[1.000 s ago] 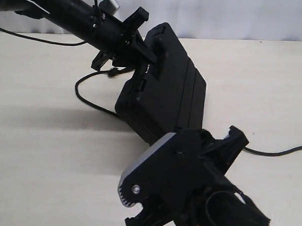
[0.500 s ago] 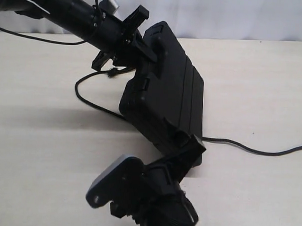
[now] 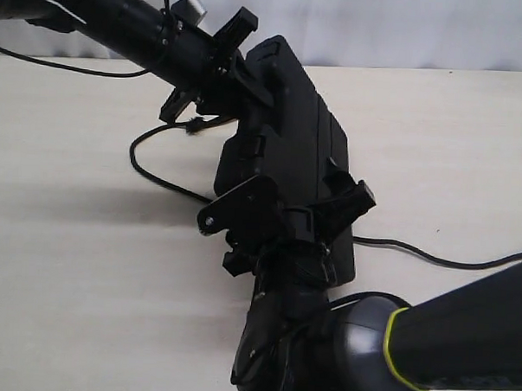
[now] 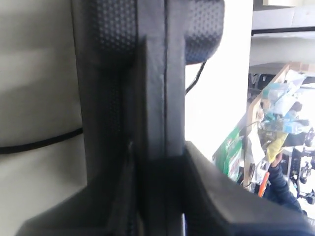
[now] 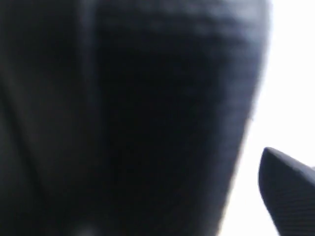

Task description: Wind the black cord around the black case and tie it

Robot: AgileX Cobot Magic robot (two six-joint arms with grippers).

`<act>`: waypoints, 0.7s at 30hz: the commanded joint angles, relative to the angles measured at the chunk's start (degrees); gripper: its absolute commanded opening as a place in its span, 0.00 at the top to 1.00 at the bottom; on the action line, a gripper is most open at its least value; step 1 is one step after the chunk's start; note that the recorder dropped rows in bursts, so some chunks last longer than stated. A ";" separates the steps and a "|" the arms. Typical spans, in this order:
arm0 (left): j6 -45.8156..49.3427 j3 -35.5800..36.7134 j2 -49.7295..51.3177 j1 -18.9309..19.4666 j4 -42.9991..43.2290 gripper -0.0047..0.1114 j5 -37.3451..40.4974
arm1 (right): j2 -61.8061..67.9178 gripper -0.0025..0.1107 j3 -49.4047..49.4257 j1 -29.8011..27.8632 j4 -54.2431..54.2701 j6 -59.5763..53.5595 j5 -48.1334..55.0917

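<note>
The black case stands tilted on its long side on the table. My left gripper is shut on its far upper end; the left wrist view shows the case's edge pinched between the jaws. The black cord loops on the table left of the case, passes under it and runs off to the right. It also shows beside the case in the left wrist view. My right gripper is open against the case's near end. The right wrist view is filled by the dark case, with one fingertip apart from it.
The pale table carries the case and the cord. A thicker black robot cable crosses the far left. My right arm fills the lower right foreground.
My right gripper has swung up from the near foreground to the case's near end. The case, held by the left gripper, has tipped steeper.
</note>
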 commanded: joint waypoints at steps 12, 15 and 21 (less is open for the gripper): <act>21.28 -9.04 -1.04 7.51 -2.59 0.48 8.69 | -12.06 0.94 2.32 3.62 12.38 -3.78 -0.52; 36.06 -9.03 -0.94 9.27 21.82 0.48 7.60 | -13.99 0.94 6.93 3.62 15.77 -3.78 -9.28; 44.37 -8.27 11.33 2.13 39.13 0.48 -26.62 | -14.03 0.94 7.07 3.62 15.48 -3.78 -13.45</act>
